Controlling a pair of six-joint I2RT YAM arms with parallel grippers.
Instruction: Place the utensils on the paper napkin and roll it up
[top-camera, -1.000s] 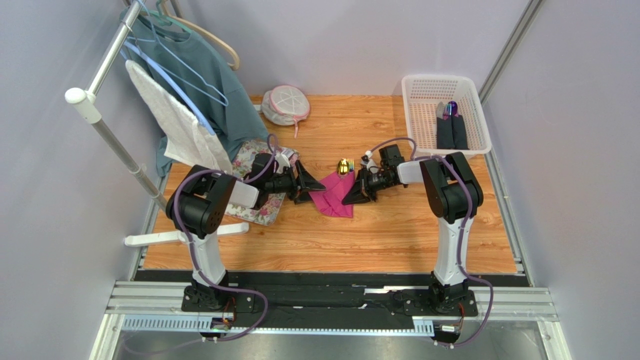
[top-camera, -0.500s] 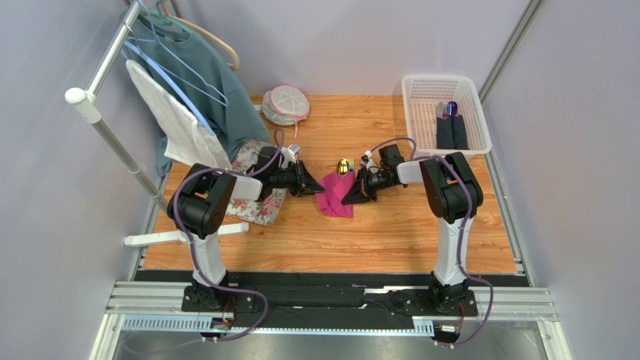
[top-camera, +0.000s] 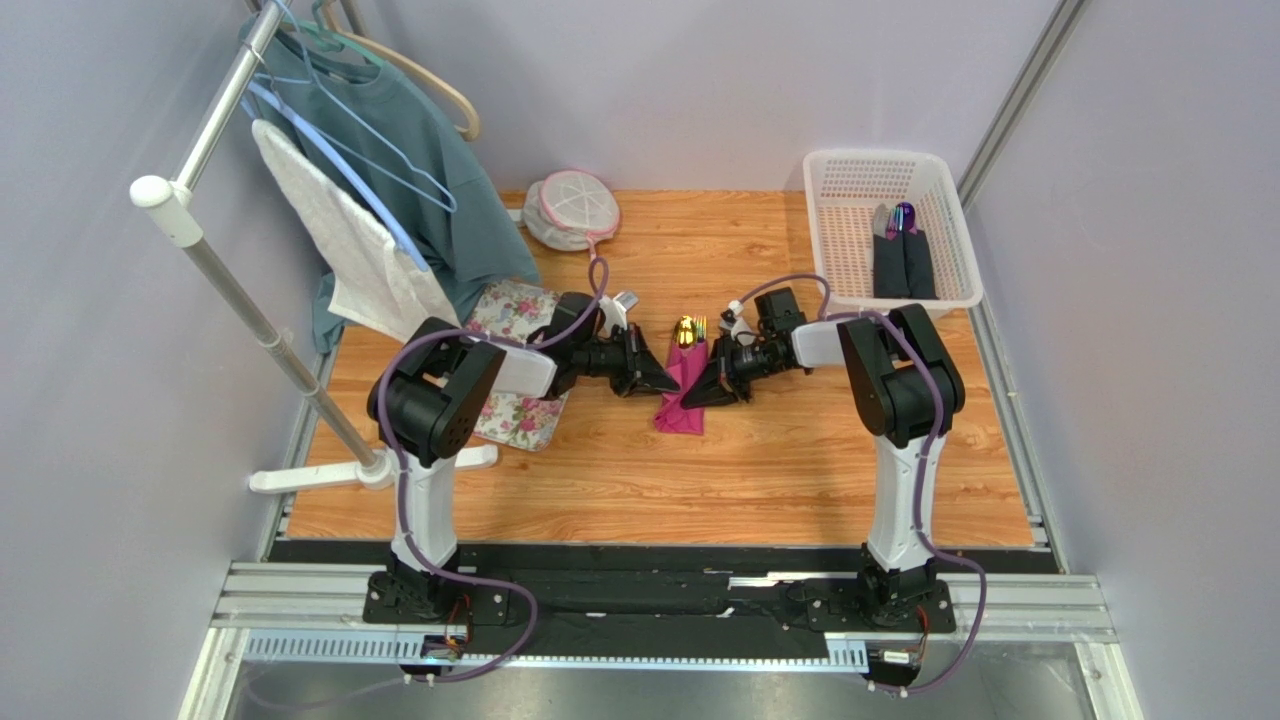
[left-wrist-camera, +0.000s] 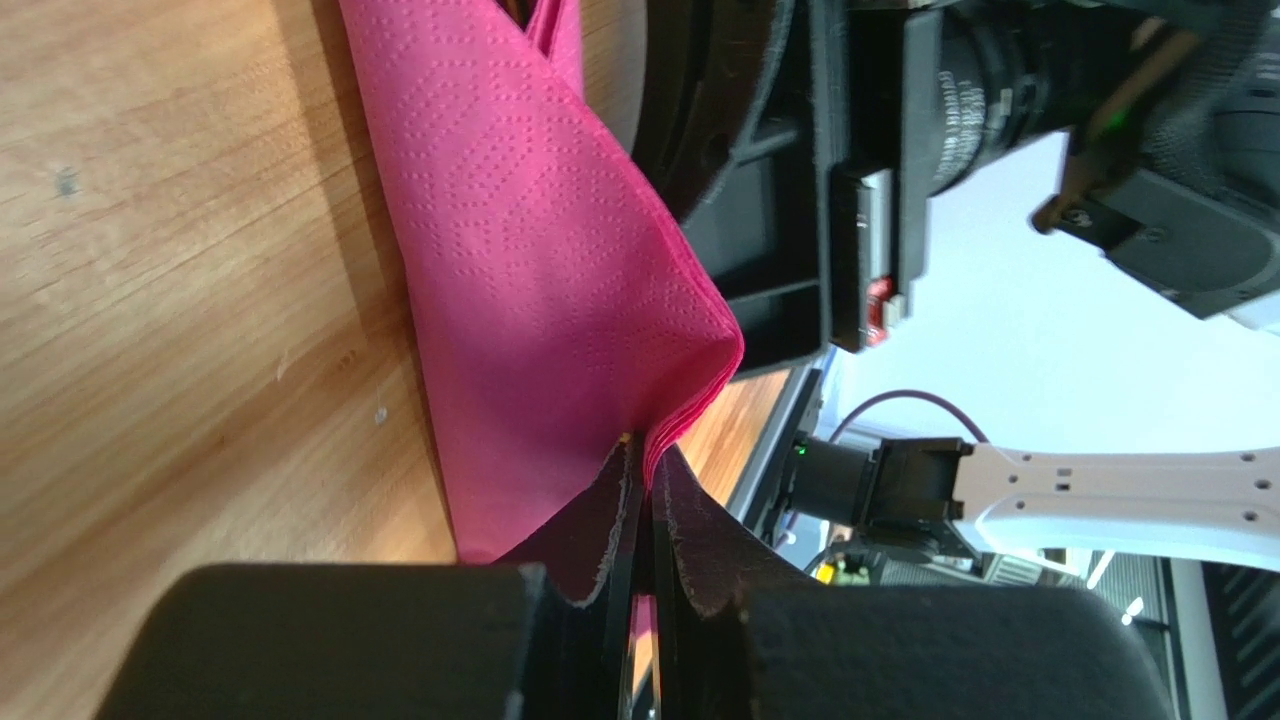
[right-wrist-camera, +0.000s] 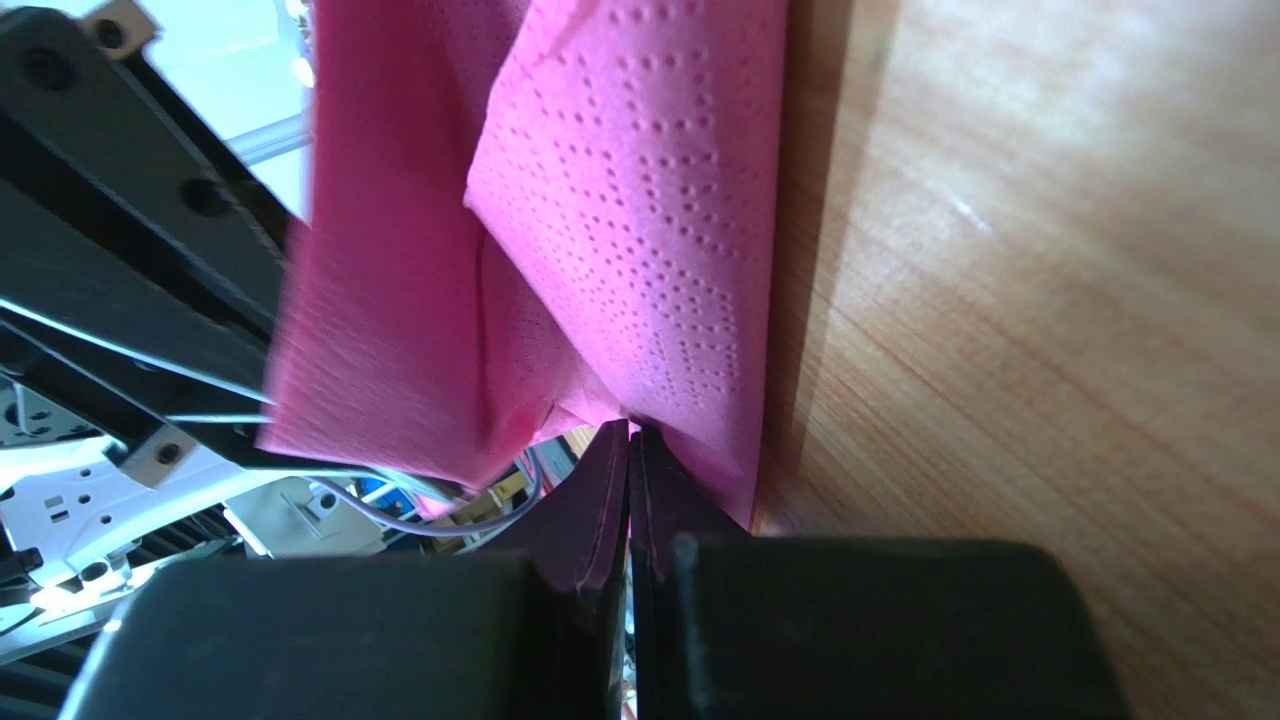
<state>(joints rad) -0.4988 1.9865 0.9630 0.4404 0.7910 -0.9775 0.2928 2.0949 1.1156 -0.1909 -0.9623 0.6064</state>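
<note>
The magenta paper napkin (top-camera: 679, 408) lies in the middle of the wooden table (top-camera: 781, 465), gathered into a narrow raised fold between the two arms. The gold utensils (top-camera: 688, 330) show at its far end. The left gripper (left-wrist-camera: 648, 477) is pinched tight on the napkin's left edge and the right gripper (right-wrist-camera: 631, 450) is clamped on its right edge, their tips close together.

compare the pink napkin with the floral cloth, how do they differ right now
The paper napkin is plain magenta; the floral cloth is flower-printed on a pale ground. The napkin is drawn up into a narrow fold, pinched by the left tool and the right tool; the cloth lies flat, partly under the left arm. Both rest on the wooden table.
</note>
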